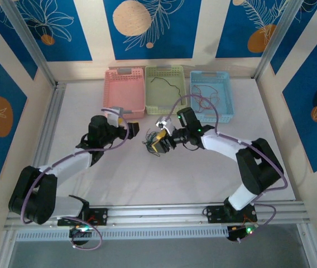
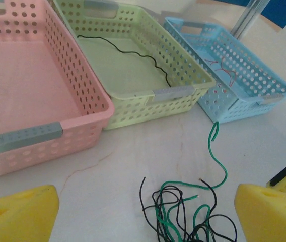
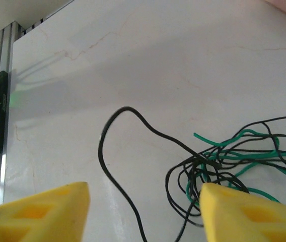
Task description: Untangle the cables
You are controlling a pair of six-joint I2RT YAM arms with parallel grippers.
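A tangled clump of black and green cables [image 1: 150, 149] lies on the white table between my two grippers. In the left wrist view the clump [image 2: 193, 217] sits low between my yellow fingers [image 2: 19, 214], nearer the right one, and one green strand [image 2: 214, 146] snakes toward the baskets. My left gripper [image 2: 143, 219] [image 1: 133, 132] is open and holds nothing. My right gripper [image 3: 143, 214] [image 1: 157, 143] is open just right of the clump. A black cable loop [image 3: 105, 161] runs down between its fingers, and the clump [image 3: 223, 161] lies below and beyond the right fingertip [image 3: 248, 217].
Three baskets stand at the back: a pink one [image 1: 109, 92] [image 2: 87, 108] with nothing in it, a light green one [image 1: 148, 92] [image 2: 183, 93] holding a black cable [image 2: 128, 55], and a blue one [image 1: 229, 95] [image 2: 264, 96] holding red cables [image 2: 223, 68].
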